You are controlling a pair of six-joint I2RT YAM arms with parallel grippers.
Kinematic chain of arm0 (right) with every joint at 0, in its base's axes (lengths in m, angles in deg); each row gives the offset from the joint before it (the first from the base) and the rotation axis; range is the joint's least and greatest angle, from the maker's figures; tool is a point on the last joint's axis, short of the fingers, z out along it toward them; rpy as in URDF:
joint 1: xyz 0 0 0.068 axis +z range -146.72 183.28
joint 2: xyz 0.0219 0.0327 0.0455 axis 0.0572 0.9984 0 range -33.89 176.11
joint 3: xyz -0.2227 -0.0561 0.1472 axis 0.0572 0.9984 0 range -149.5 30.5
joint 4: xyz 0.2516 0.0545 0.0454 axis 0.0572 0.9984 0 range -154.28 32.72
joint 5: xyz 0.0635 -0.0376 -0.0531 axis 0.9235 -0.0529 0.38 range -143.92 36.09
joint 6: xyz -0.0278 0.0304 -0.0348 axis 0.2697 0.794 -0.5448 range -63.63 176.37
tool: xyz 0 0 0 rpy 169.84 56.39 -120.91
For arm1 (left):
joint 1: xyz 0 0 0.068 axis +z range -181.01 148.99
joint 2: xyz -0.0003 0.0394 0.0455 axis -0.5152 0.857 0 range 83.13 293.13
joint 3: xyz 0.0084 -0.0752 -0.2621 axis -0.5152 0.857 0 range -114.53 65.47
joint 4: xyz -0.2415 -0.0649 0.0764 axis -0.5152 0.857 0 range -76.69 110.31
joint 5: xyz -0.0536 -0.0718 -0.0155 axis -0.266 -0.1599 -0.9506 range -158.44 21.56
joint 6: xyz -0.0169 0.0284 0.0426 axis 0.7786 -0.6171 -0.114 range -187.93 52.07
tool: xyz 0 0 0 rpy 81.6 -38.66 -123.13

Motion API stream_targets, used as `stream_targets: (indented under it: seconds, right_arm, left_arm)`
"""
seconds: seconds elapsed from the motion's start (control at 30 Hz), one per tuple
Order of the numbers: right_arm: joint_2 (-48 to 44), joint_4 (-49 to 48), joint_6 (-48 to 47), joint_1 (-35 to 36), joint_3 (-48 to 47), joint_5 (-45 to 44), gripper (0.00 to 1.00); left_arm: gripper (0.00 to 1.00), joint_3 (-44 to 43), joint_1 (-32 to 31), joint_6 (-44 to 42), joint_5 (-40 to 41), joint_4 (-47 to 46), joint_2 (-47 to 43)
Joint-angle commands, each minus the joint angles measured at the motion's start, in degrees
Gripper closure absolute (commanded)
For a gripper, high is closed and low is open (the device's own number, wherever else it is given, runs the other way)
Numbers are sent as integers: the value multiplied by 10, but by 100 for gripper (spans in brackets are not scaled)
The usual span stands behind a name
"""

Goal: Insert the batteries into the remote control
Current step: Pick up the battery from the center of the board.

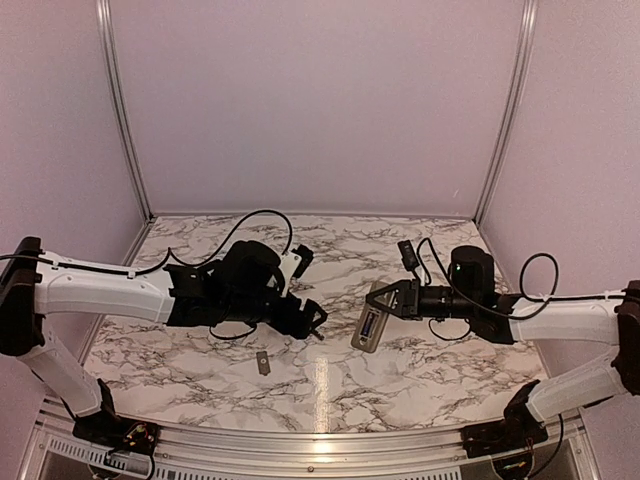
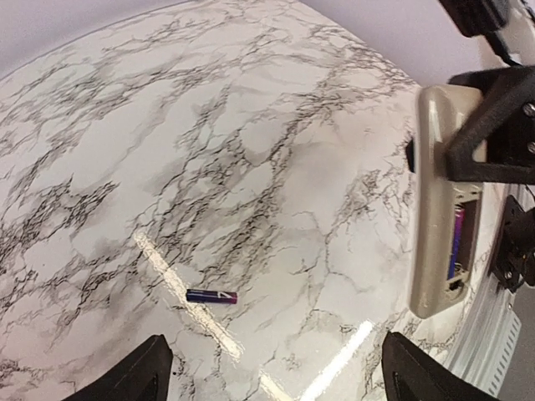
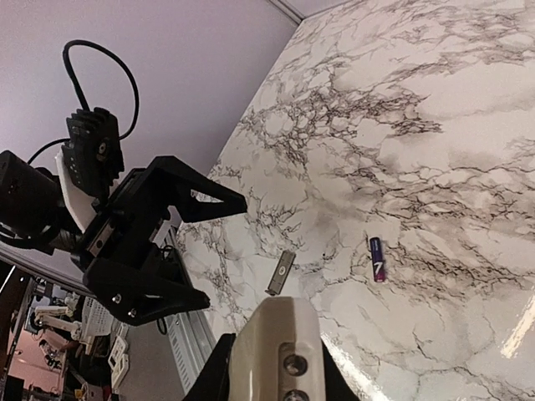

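My right gripper (image 1: 388,300) is shut on the tan-grey remote control (image 1: 368,328) and holds it back-up above the table. In the left wrist view the remote control (image 2: 436,200) shows its dark recess with one purple battery (image 2: 456,244) in it. A loose purple battery (image 2: 211,296) lies on the marble, also in the right wrist view (image 3: 377,258). My left gripper (image 2: 280,380) is open and empty, hovering above that battery, left of the remote. In the right wrist view the remote control (image 3: 280,342) sits between my right gripper's jaws, with my left gripper (image 3: 224,251) open beyond it.
A small grey battery cover (image 1: 263,362) lies flat on the marble table (image 1: 420,370) near the front, below my left gripper; it also shows in the right wrist view (image 3: 282,273). Pale walls enclose the back and sides. A metal rail (image 1: 300,440) runs along the near edge.
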Motion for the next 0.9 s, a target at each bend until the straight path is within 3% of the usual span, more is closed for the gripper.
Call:
stream_targets:
  seconds: [0.0, 0.47, 0.7, 0.87]
  right_arm:
    - [-17, 20, -31, -28, 10, 19, 100]
    - [-62, 54, -85, -74, 21, 10, 100]
    - [-61, 65, -89, -80, 20, 6, 100]
    - [-63, 66, -88, -84, 22, 8, 100]
  left_arm:
    - [12, -57, 14, 54, 71, 80, 57]
    - [34, -157, 12, 313, 120, 176, 179]
    - [43, -248, 1, 363, 207, 293, 239]
    - [51, -294, -5, 377, 209, 331, 284]
